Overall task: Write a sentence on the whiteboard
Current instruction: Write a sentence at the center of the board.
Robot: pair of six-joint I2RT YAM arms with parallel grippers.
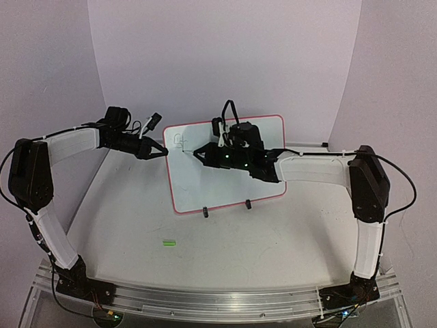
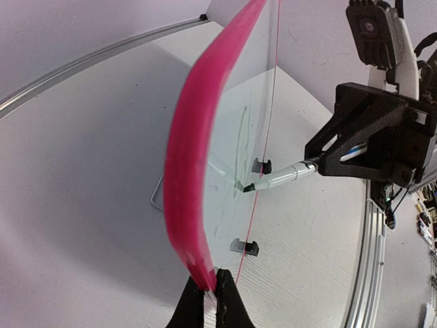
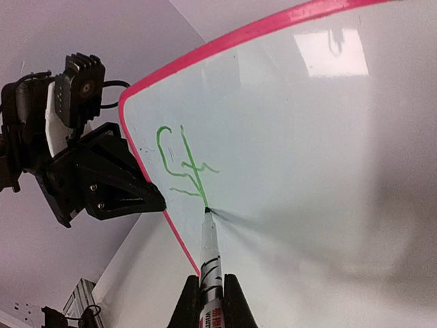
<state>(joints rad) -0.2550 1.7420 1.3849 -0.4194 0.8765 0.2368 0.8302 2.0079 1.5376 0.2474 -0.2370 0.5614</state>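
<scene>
The left arm and right arm pair white shells with bulky black joints. Black cables loop off them. Green lights dot the right wrist. The left end effector is a black wedge with small screws. The right end effector has slim black fingers.

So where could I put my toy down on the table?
The table in front of the whiteboard is bare, from the small green piece across to the right arm. It's crowded by the board's left edge: the left gripper pinches the frame and the right gripper presses a marker there.
</scene>
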